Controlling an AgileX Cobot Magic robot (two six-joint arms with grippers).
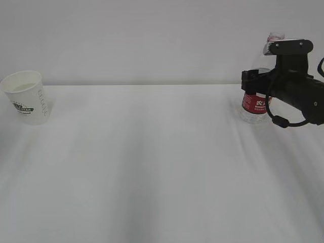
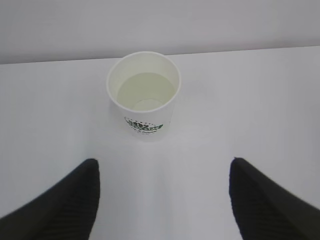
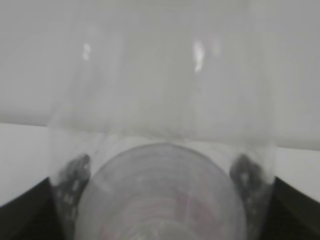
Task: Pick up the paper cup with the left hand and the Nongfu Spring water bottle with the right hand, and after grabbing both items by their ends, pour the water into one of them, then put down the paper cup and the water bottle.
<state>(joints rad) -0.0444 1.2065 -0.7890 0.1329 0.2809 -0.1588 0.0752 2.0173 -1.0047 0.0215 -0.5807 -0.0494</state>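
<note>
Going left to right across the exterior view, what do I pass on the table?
paper cup → bare stretch of table → Nongfu Spring water bottle, with the right hand around it.

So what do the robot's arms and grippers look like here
The right arm is matte black and blocky, with a black plate on top and a black cable looping beneath it. Of the left gripper, only two black, finely ribbed fingertips show, tapering to rounded tips. No markings are visible.
</note>
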